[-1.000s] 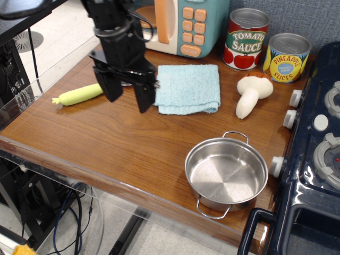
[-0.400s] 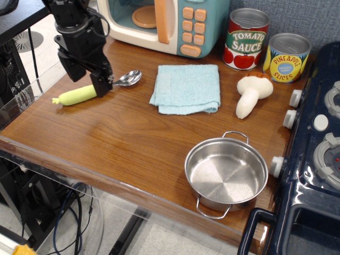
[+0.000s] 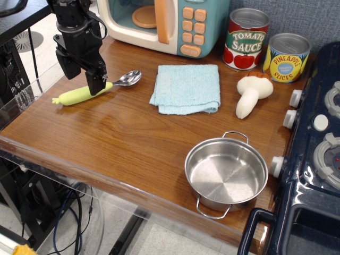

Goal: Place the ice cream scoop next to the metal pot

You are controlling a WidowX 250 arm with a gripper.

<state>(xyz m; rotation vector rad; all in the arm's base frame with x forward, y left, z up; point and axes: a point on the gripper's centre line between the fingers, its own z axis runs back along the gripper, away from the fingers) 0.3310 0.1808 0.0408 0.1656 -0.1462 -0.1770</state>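
Note:
The ice cream scoop (image 3: 85, 94) lies on the wooden counter at the far left, with its lime-green handle pointing left and its silver bowl (image 3: 128, 78) pointing right. My black gripper (image 3: 81, 77) hangs just over the handle with its jaws open and empty. One finger (image 3: 96, 84) overlaps the middle of the handle. The metal pot (image 3: 227, 172) stands empty near the counter's front right, far from the scoop.
A light blue folded cloth (image 3: 187, 88) lies mid-counter. A toy microwave (image 3: 164, 24) stands at the back, with a tomato sauce can (image 3: 247, 38) and a pineapple can (image 3: 286, 57) to its right. A cream toy mushroom (image 3: 252, 93) lies near them. A dark toy stove (image 3: 319, 159) borders the right.
My gripper has moved left, from beside the cloth to over the scoop's handle, uncovering the silver bowl. The scoop and pot have not moved.

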